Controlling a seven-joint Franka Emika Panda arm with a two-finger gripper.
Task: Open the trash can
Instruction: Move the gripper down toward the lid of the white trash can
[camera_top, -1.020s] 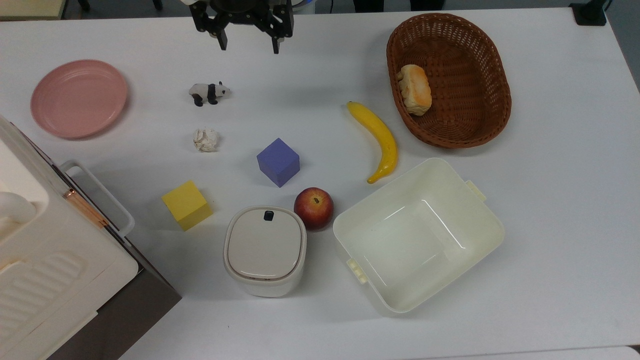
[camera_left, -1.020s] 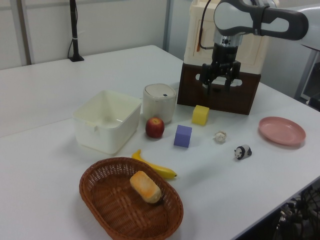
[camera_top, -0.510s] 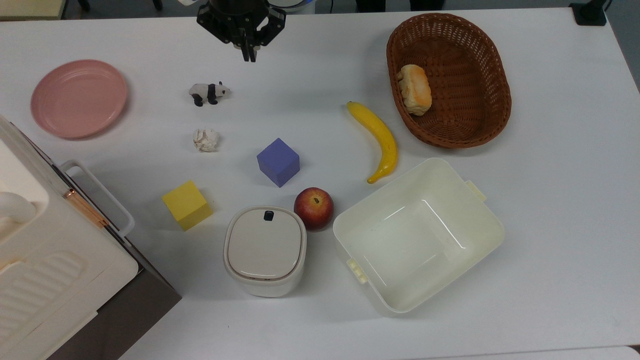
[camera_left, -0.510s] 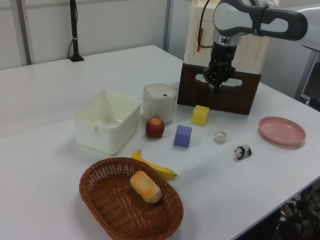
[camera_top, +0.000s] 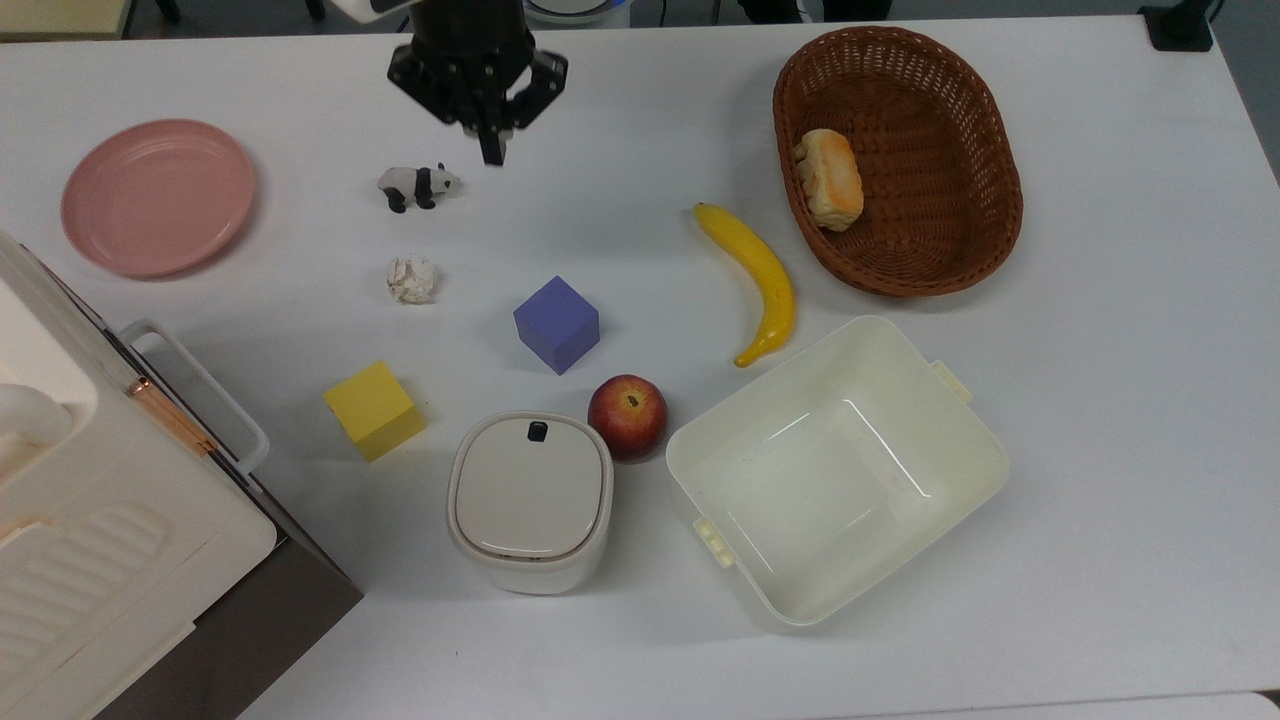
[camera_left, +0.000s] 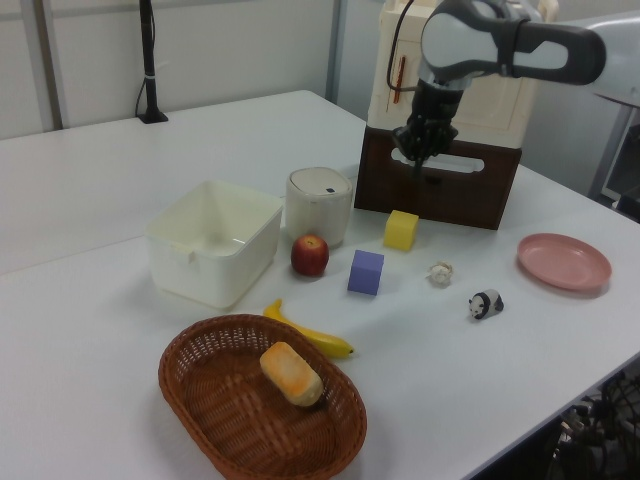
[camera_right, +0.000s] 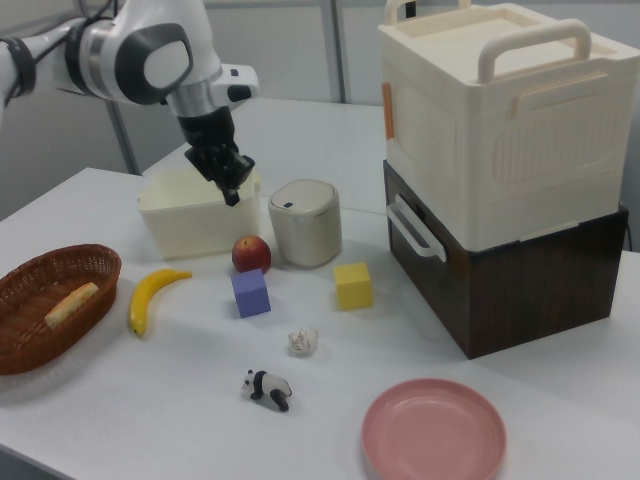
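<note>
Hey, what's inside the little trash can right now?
The trash can has its lid shut, with the black button on top, so its inside is hidden. The pincer is shut, well away from it.

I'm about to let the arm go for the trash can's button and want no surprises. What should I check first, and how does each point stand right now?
1. Trash can lid closed, upright: ok.
2. Black button uncovered, facing up: ok.
3. Gripper shut and empty, suited to pressing: ok.
4. Gripper over the button: not ok; in the top view it hangs near the panda, far from the trash can.
5. Room beside the button: the apple sits close against the trash can at the top view's right; cannot tell whether they touch.
6. Route down the top view: the purple cube stands between; cannot tell clearance.
</note>
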